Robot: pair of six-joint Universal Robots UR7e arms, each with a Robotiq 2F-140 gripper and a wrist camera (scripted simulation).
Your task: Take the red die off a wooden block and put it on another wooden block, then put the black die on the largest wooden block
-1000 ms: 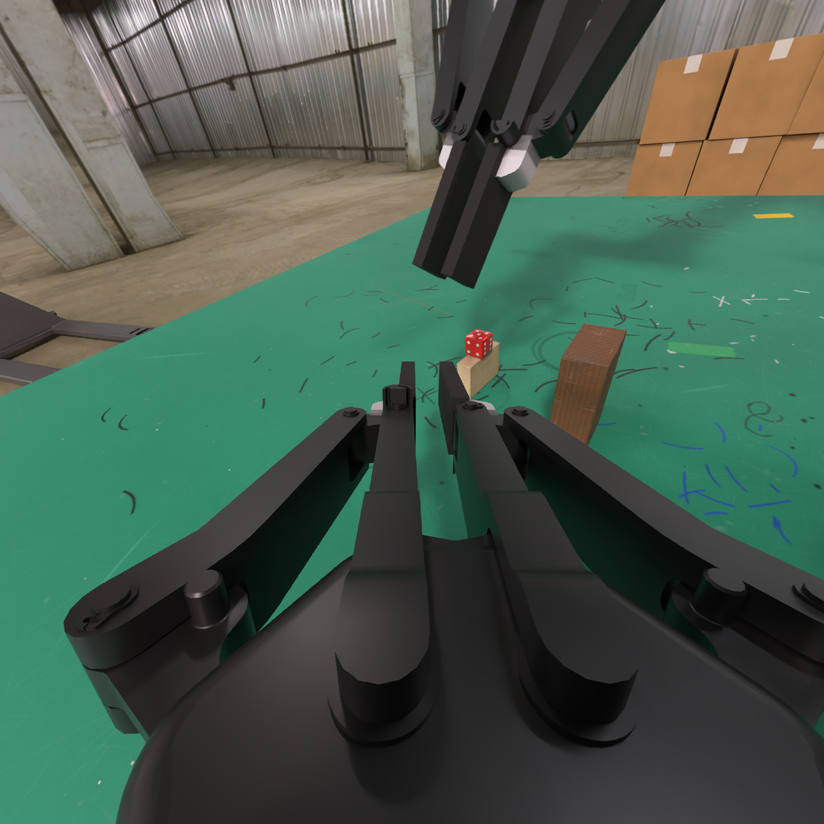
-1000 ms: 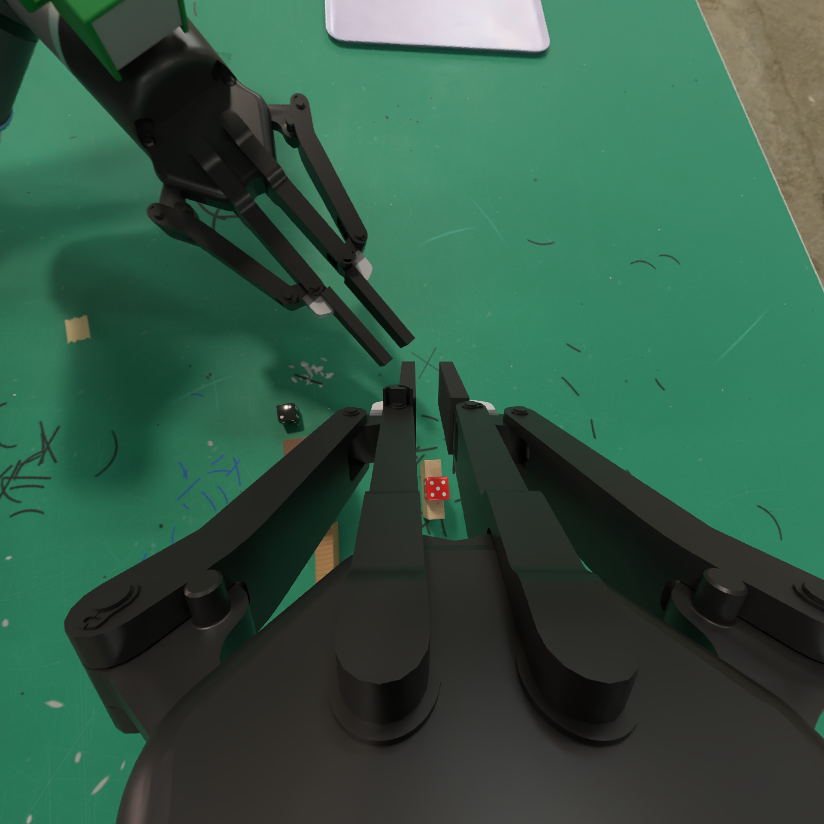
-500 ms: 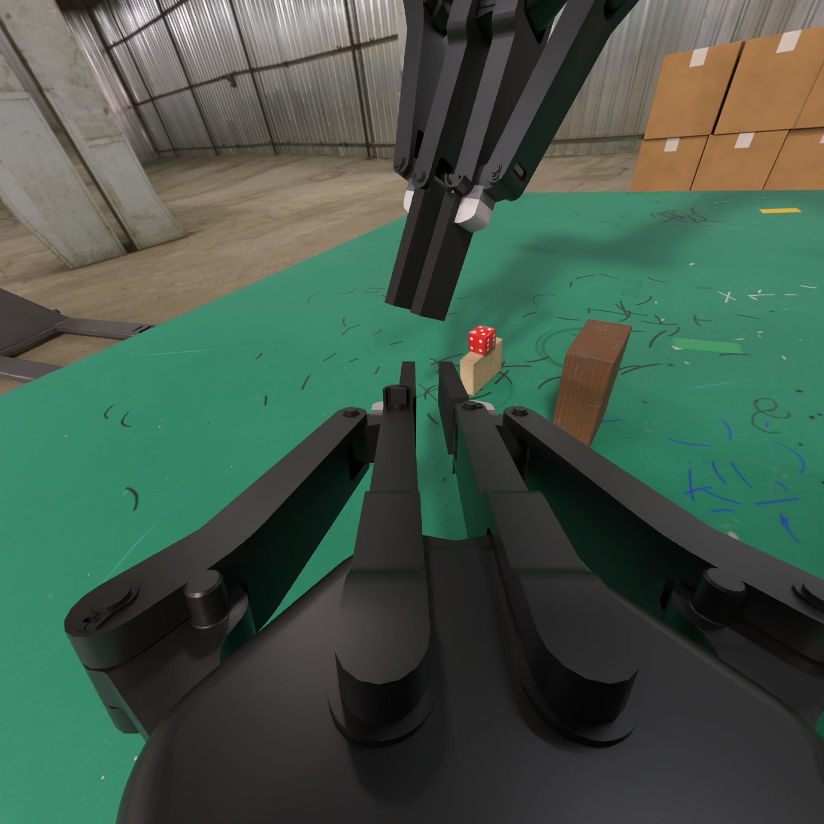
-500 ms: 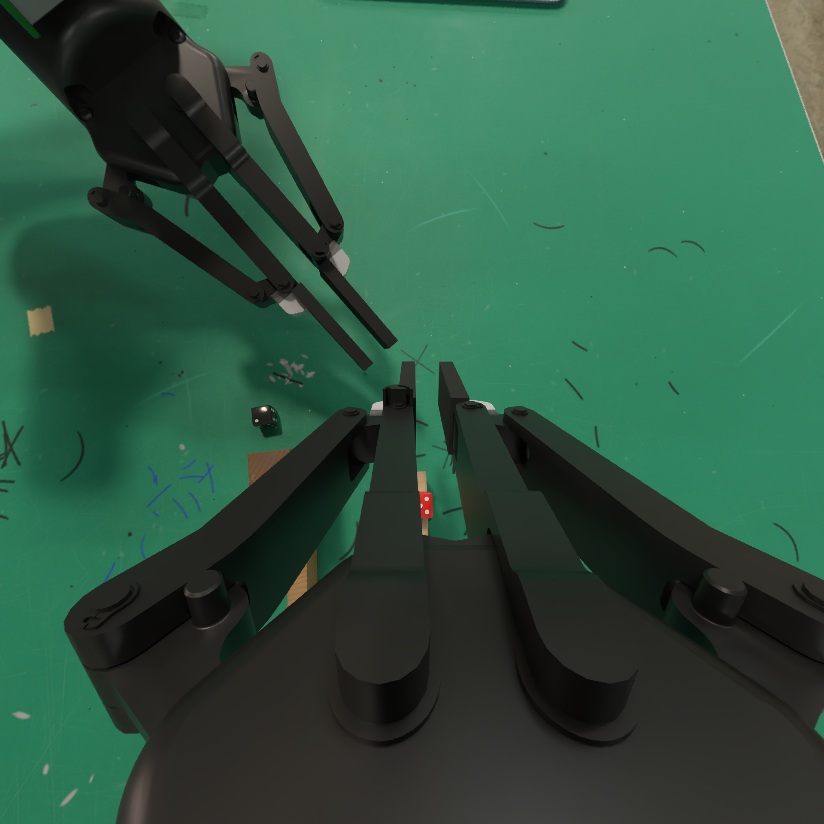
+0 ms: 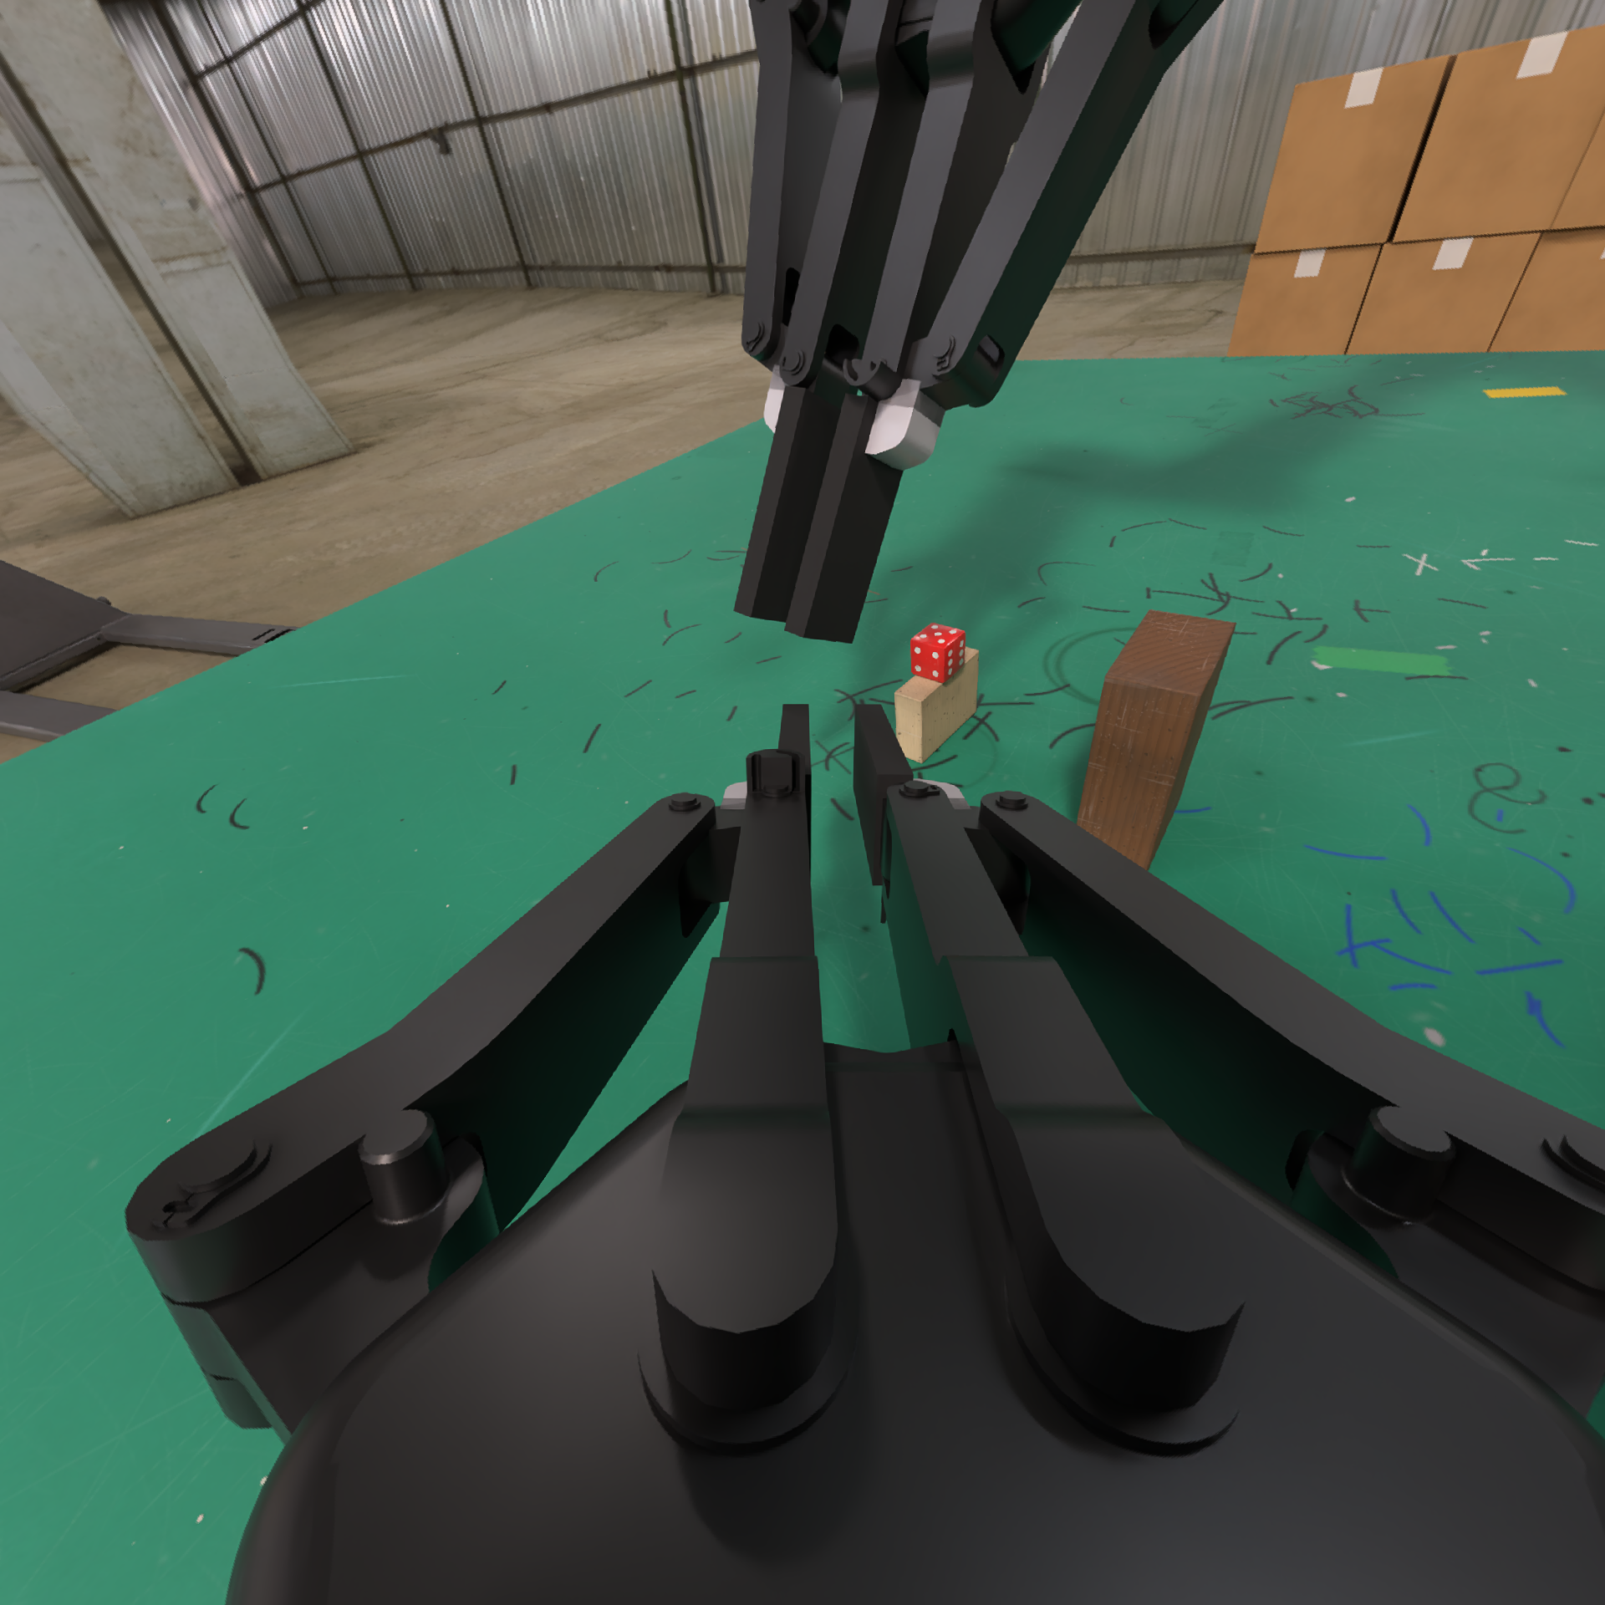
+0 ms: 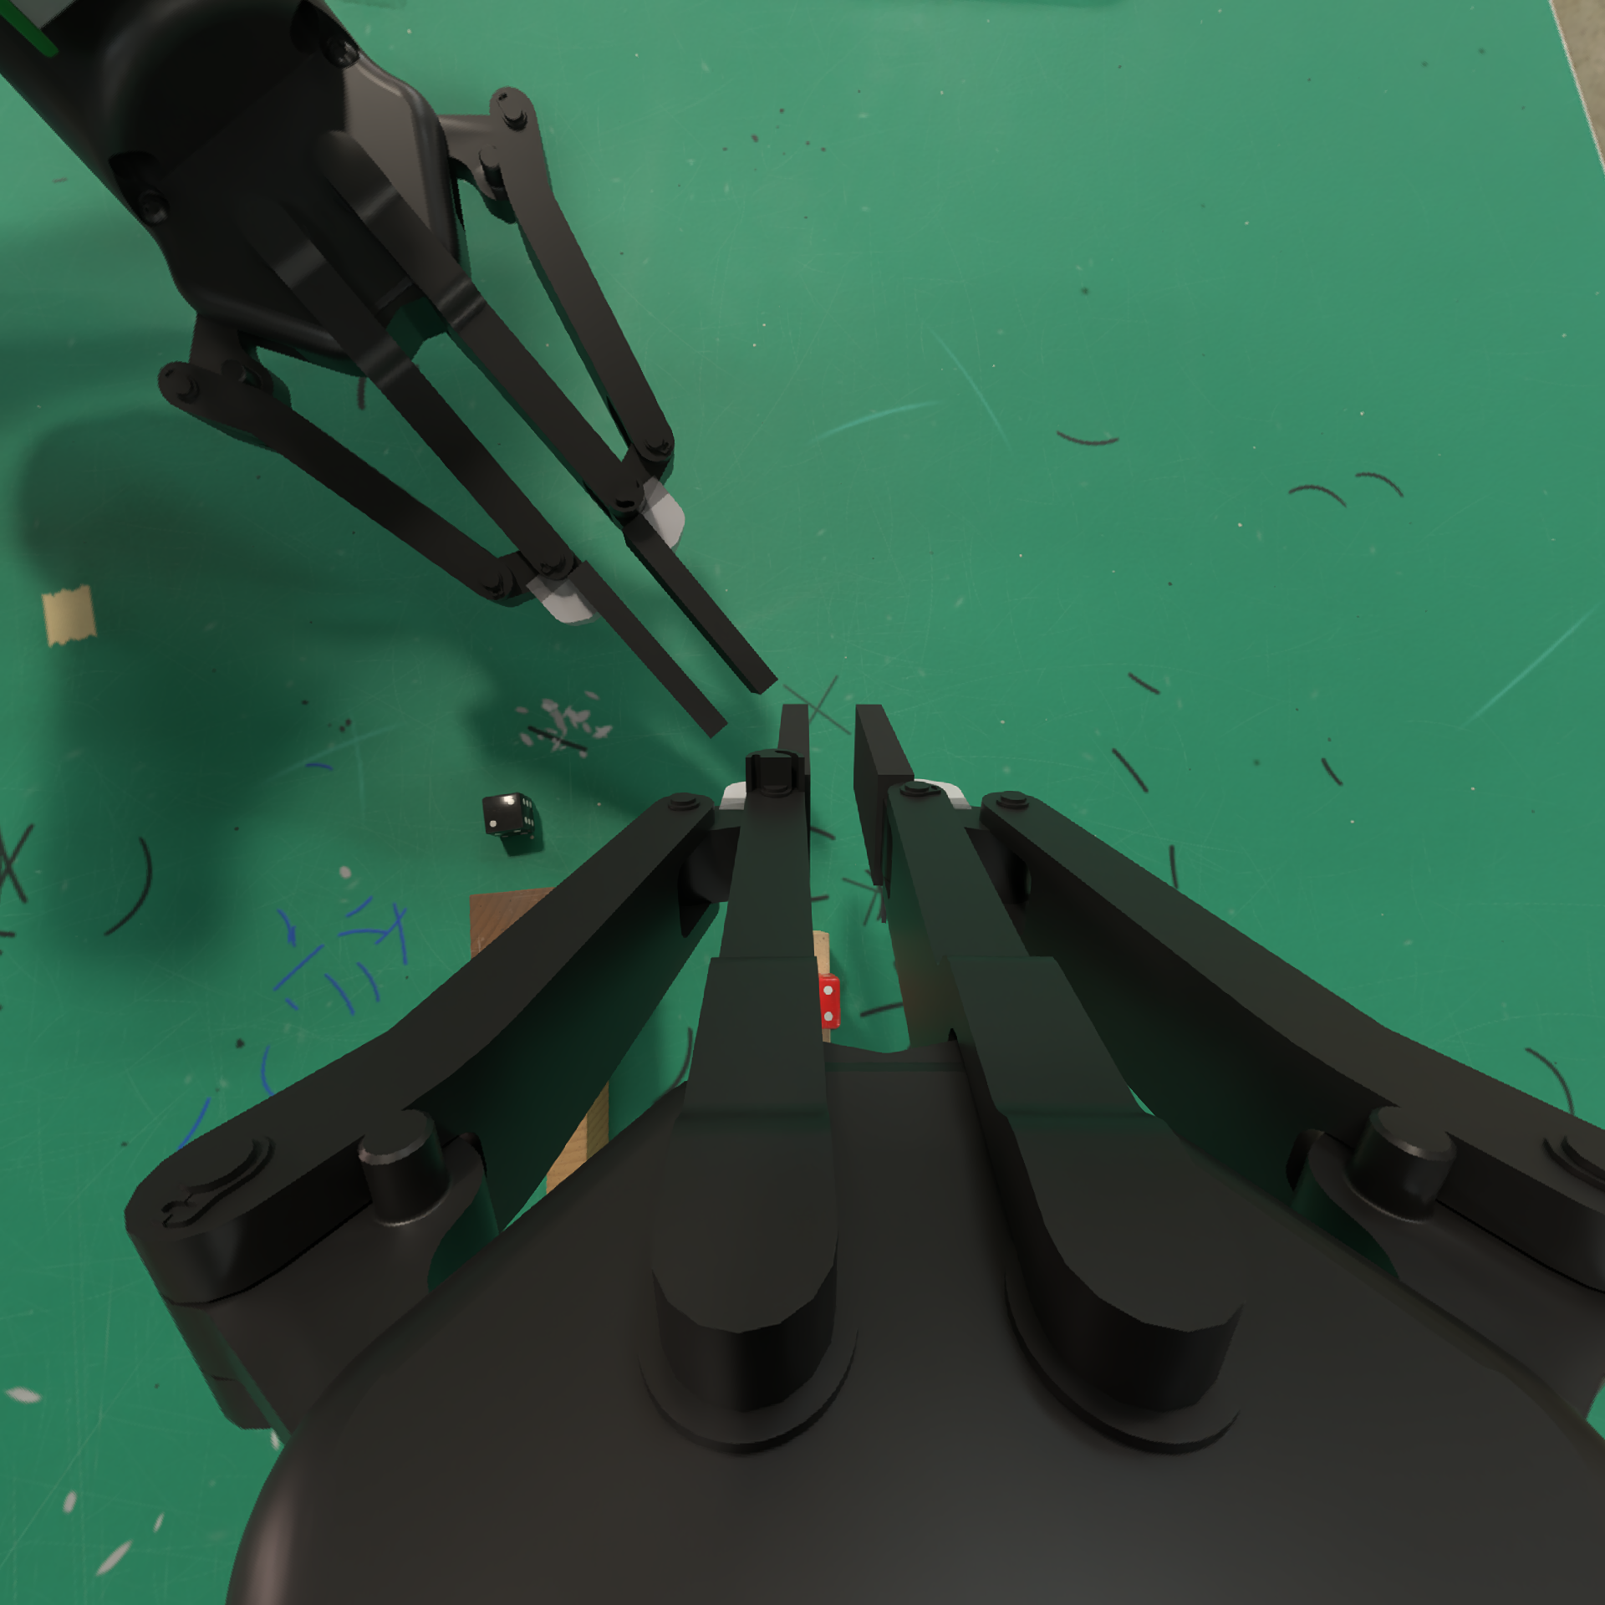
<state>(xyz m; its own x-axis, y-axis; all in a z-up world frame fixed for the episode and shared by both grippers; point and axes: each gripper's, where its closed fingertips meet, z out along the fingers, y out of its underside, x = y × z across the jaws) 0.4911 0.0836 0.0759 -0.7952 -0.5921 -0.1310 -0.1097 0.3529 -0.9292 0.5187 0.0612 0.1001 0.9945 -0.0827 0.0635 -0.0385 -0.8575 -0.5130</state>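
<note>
The red die [image 5: 938,651] sits on a small pale wooden block [image 5: 942,708] on the green table. A taller dark brown block [image 5: 1155,738] stands to its right. My left gripper [image 5: 829,721] is shut and empty, low over the table just short of the pale block. My right gripper [image 5: 799,621] hangs from above, shut, left of the die. In the right wrist view my right gripper [image 6: 829,721] is shut, and the red die [image 6: 829,999] peeks out beneath its fingers. The black die [image 6: 508,815] lies on the table beside the brown block [image 6: 504,912].
A strip of light wood [image 6: 582,1138] shows under my right gripper's link; I cannot tell what it belongs to. A scrap of tape [image 6: 68,615] lies at the left. The table's edge [image 5: 434,573] runs to the left, with cardboard boxes [image 5: 1433,200] behind.
My right gripper has moved away from the red die toward my left gripper and come lower. The red die is now partly behind its fingers in the right wrist view. My left gripper has barely moved.
</note>
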